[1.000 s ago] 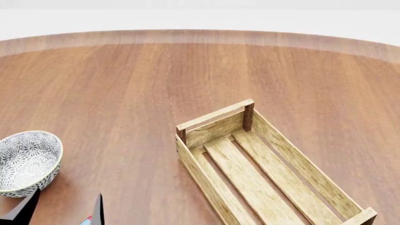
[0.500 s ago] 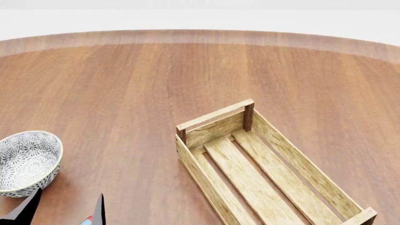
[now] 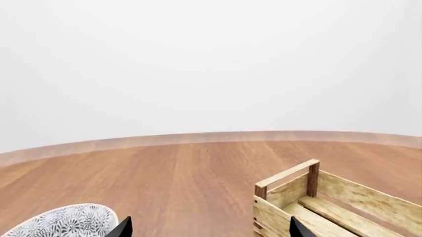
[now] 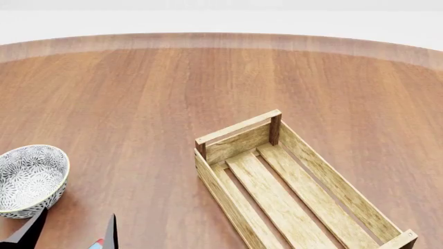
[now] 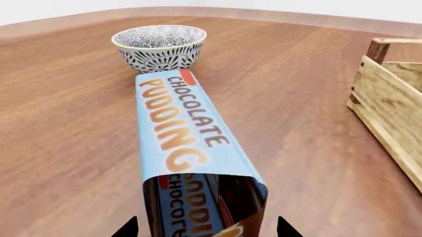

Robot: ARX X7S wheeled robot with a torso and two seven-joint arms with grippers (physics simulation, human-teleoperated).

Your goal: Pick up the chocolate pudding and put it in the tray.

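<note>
The chocolate pudding (image 5: 181, 128) lies flat on the wooden table, blue face up, its far end near the bowl. My right gripper (image 5: 205, 228) is open, with one fingertip on each side of the carton's near end and a gap on both sides. In the head view only a sliver of the carton (image 4: 97, 243) shows at the bottom edge. The tray (image 4: 291, 192) stands empty at centre right; it also shows in the left wrist view (image 3: 329, 197) and the right wrist view (image 5: 389, 98). My left gripper (image 3: 211, 228) is open and empty above the table, and its fingertips do not show in the head view (image 4: 69, 233).
A round grey-white patterned bowl (image 4: 28, 179) stands at the left, just beyond the carton's far end (image 5: 158, 47), and shows in the left wrist view (image 3: 63, 224). The round table's far edge (image 4: 221, 39) curves across the back.
</note>
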